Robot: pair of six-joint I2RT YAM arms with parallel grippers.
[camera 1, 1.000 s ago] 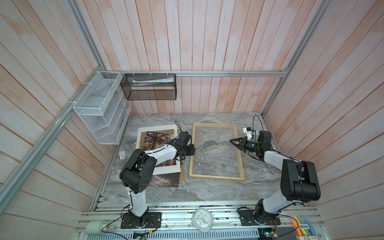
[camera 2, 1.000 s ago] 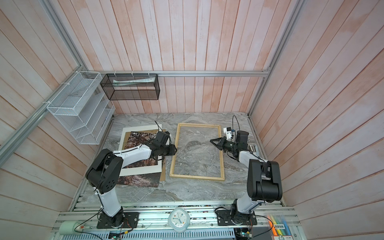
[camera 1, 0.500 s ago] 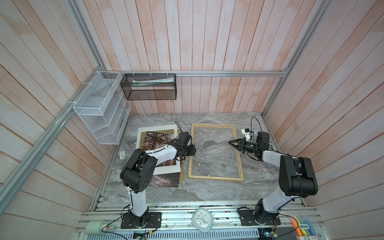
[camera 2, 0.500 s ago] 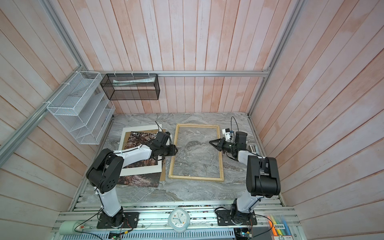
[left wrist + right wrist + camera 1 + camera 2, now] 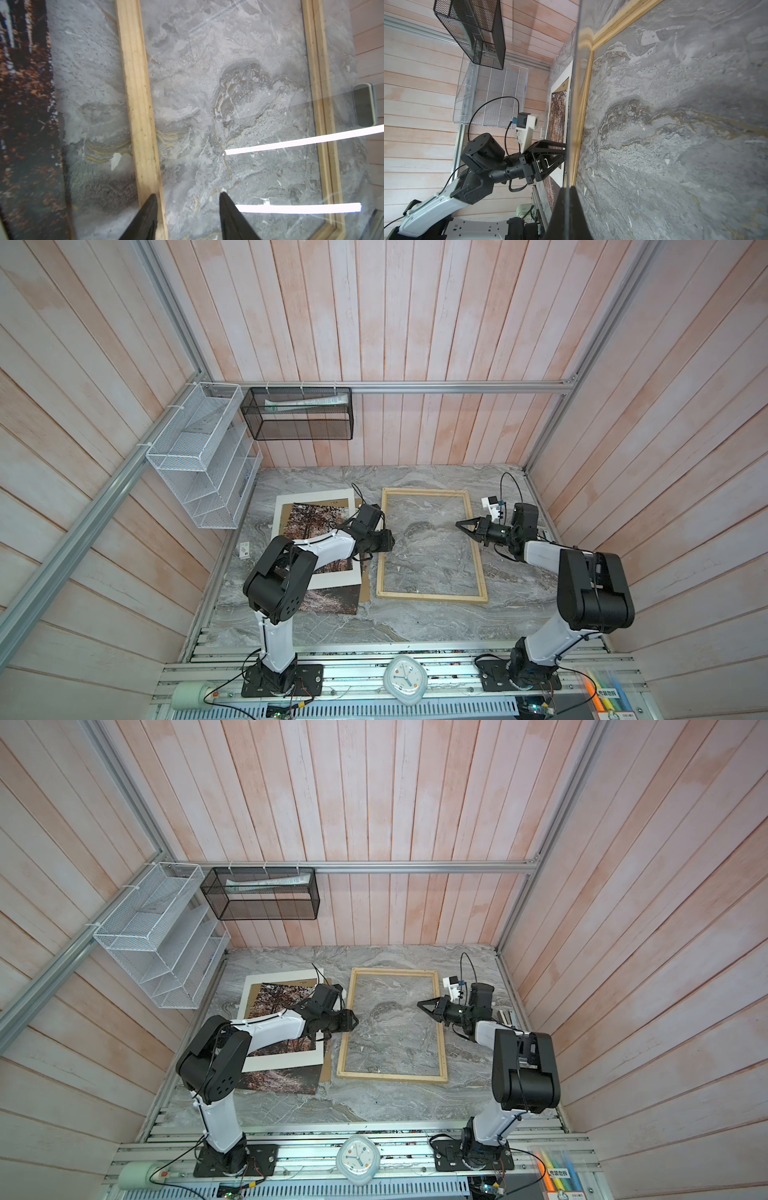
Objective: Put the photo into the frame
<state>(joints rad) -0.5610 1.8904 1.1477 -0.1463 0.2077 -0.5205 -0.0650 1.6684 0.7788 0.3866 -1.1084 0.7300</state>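
Note:
The photo, an autumn forest print, lies at the table's left under a white mat board, and its lower end sticks out in front. The pale wooden frame lies flat mid-table, with bare table showing through it. My right gripper hovers over the frame's right slat, shut on the edge of a clear sheet seen edge-on in the right wrist view. My left gripper is open at the frame's left slat, its fingers apart. The frames do not show whether they touch the sheet.
A brown backing board peeks out beside the mat. A white mesh rack and a black mesh basket hang on the walls. A small dark object lies by the right wall. A clock sits on the front rail.
The right arm's elbow has drawn in slightly. Both grippers stay almost where they were, the right shut and the left open.

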